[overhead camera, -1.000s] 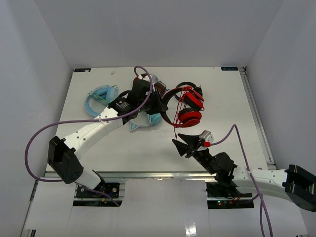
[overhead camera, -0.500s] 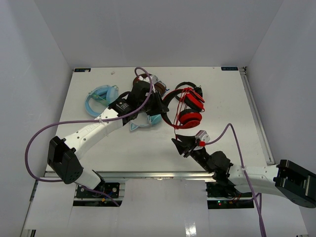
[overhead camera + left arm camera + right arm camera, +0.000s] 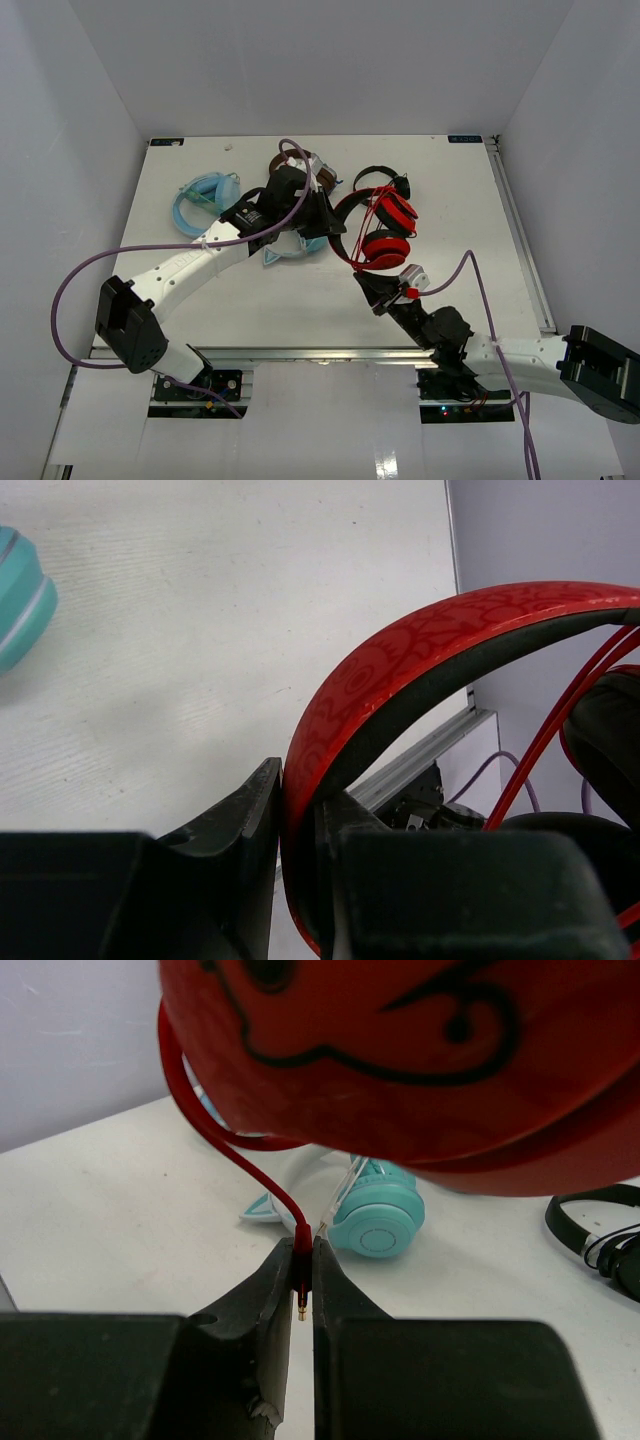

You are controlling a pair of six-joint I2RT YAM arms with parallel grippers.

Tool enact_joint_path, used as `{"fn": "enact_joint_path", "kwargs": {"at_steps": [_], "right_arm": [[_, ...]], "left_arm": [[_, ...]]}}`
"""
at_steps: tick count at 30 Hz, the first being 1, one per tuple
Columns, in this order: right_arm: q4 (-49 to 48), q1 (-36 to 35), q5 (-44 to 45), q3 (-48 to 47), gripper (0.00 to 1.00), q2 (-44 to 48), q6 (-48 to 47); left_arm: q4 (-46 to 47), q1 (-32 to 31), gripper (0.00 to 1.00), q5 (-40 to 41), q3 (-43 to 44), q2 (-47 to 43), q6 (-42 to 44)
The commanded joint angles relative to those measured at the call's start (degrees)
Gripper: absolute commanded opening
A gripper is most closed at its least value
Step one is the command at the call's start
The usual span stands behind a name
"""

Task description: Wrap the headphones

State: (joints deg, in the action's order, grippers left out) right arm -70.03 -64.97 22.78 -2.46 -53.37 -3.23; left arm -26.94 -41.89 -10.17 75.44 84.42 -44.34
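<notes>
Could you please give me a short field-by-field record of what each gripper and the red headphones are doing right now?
left gripper: shut on the headband of the red headphones
right gripper: shut on the plug
cable: runs from beside the ear cup down to the plug
nearby on the table: light blue headphones, small black headphones

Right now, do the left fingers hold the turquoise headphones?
No, the left fingers are shut on the headband of the red headphones; the turquoise headphones lie apart from them.
</notes>
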Motion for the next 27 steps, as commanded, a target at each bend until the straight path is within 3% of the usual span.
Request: {"fn": "enact_joint_path", "kwargs": {"at_steps": [1, 10, 20, 27], "right_arm": [[-4.3, 0.7, 4.5, 7.7, 0.08, 4.1, -4.1], [-4.5, 0.7, 9.3, 10.7, 0.08, 10.3, -7.4], [-3.3, 0.7, 10.2, 12.4, 0.08, 16.2, -7.3], [-3.7, 0.7, 15.7, 11.0, 0.08, 12.0, -7.2]], "left_arm": [[5.5, 0.0, 0.00, -10.4, 0.9, -2.0, 1.4], [7.1, 0.0, 0.00, -21.1, 0.8, 1.8, 5.1], [3.3, 0.0, 0.00, -19.3, 1.8, 2.1, 11.3], [2.5, 0.0, 0.00, -14.4, 2.8, 6.1, 13.7]]}}
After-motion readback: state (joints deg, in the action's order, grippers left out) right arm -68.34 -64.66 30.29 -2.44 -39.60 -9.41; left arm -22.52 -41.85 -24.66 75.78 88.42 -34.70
